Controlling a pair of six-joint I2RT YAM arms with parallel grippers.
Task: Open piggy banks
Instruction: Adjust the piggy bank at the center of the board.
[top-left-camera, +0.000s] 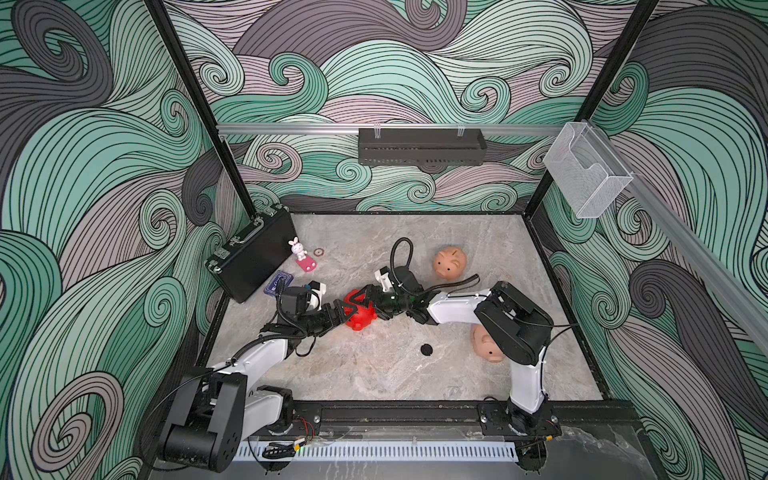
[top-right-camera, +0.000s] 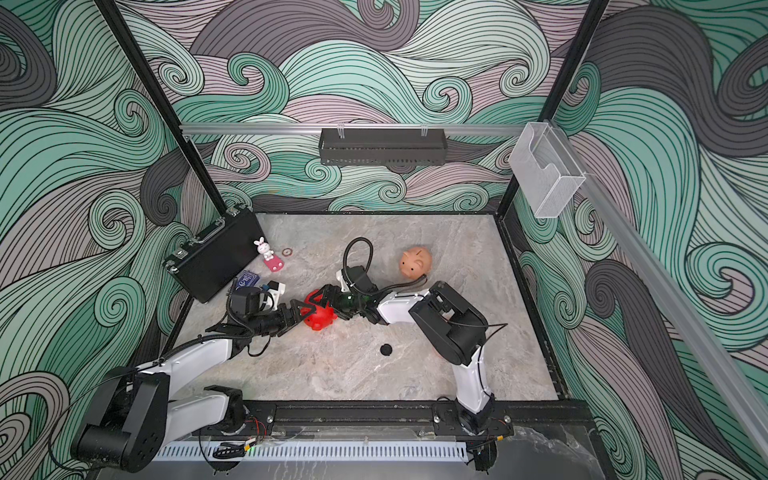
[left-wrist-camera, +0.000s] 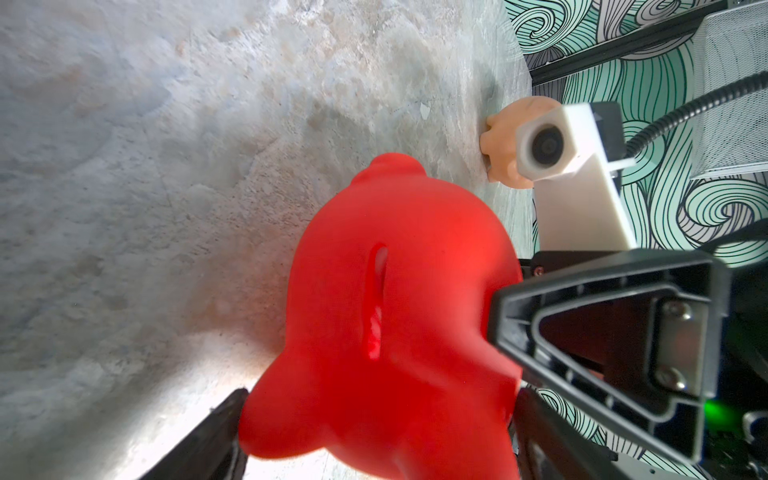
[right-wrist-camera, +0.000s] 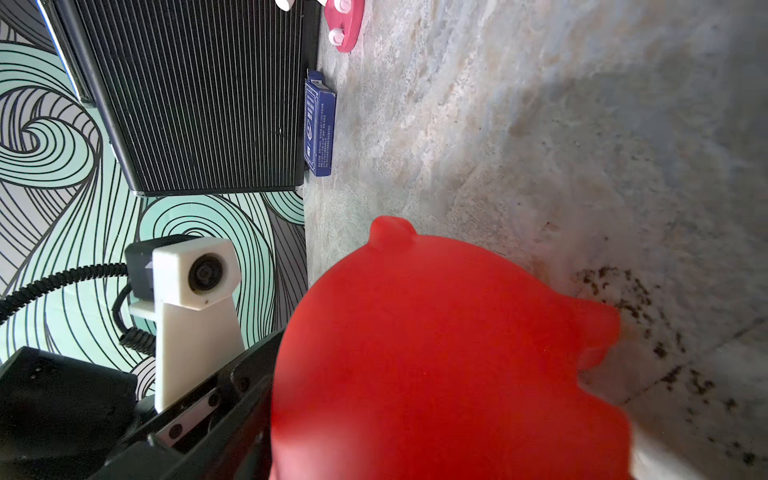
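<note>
Both top views show the red piggy bank (top-left-camera: 360, 318) near the middle of the worktop (top-left-camera: 374, 374), caught between the two grippers. The left gripper (top-left-camera: 348, 309) reaches it from the left edge's side and the right gripper (top-left-camera: 362, 297) from the right edge's side, and their black fingers overlap the red body. In the left wrist view the red piggy bank (left-wrist-camera: 386, 332) fills the space between the left fingers (left-wrist-camera: 216, 432), which stand apart on either side of it with the coin slot facing the camera; whether they press on it cannot be told. In the right wrist view the pig (right-wrist-camera: 436, 353) sits right at the right gripper, blurred by closeness, so whether those jaws clamp it cannot be told either.

One peach piggy bank (top-left-camera: 449, 261) lies toward the back right of the worktop, well apart from the red one. Another peach piggy bank (top-left-camera: 487, 345) lies near the right edge, half hidden under the right arm. A black round plug (top-left-camera: 426, 349) lies loose on the worktop toward the front. A white rabbit figurine (top-left-camera: 300, 253), a blue card box (top-left-camera: 278, 283) and a black case (top-left-camera: 253, 257) sit near the back left corner.
</note>
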